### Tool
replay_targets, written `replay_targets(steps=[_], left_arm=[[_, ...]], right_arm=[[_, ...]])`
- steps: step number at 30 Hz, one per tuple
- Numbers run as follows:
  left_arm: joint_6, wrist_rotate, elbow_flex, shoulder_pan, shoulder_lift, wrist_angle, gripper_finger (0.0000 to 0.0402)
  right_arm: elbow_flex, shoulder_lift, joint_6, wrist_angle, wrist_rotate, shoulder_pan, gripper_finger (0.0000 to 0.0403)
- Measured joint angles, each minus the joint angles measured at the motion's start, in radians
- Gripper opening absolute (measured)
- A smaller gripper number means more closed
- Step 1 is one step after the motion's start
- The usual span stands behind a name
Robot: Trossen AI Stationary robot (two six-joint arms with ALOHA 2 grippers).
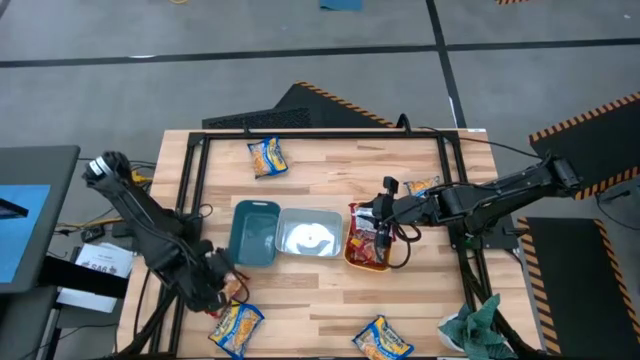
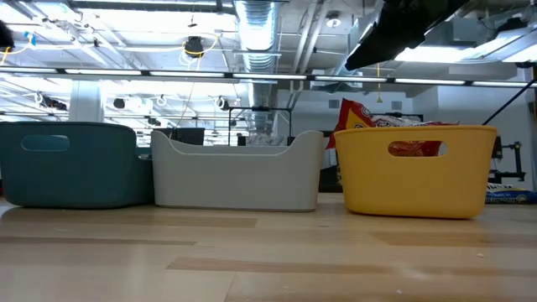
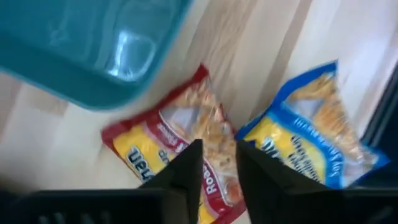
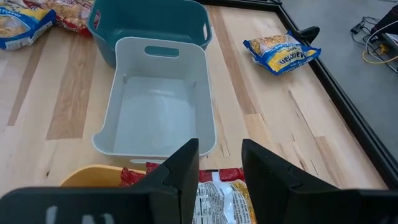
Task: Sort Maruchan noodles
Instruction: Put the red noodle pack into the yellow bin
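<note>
Near bench edge: two yellow-blue packets (image 1: 236, 327) (image 1: 383, 340) lying flat, red packet (image 3: 180, 146) just beside the left one, left gripper (image 3: 217, 171) poised over it, fingers spread, gripping nothing. Mid-bench: teal bin (image 1: 254, 233), grey bin (image 1: 309, 235), orange bin (image 1: 357, 262) in a row, red packets inside the orange; right gripper (image 4: 219, 165) above it, spread, empty. Far edge: another yellow-blue packet (image 1: 267, 157).
</note>
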Motion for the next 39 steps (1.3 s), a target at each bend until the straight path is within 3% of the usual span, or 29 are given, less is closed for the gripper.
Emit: replay_targets(steps=[6,12,26,30,36,39], left_arm=[[-0.102,0.07,-0.069,-0.037,0.086,0.027,0.0156],[-0.072,0.107,-0.096,-0.046,0.145,0.126,0.0202],[0.021,0.153,-0.087,-0.036,0.354,0.105,0.0217],[0.03,0.161,-0.083,-0.027,0.359,0.088,0.0187],[0.092,0.19,-0.048,0.004,0.304,0.021,0.0026],[0.117,0.23,-0.028,0.017,0.238,-0.018,0.0009]], right_arm=[[0.0,0.0,0.0,0.0,0.0,0.0,0.0143],[0.0,0.0,0.002,0.0,0.0,0.0,0.0143],[0.0,0.0,0.002,0.0,0.0,0.0,0.0143],[0.0,0.0,0.003,0.001,0.0,0.0,0.0143],[0.0,0.0,0.007,0.003,0.0,0.0,0.0143],[0.0,0.0,0.008,0.003,0.0,0.0,0.0143]])
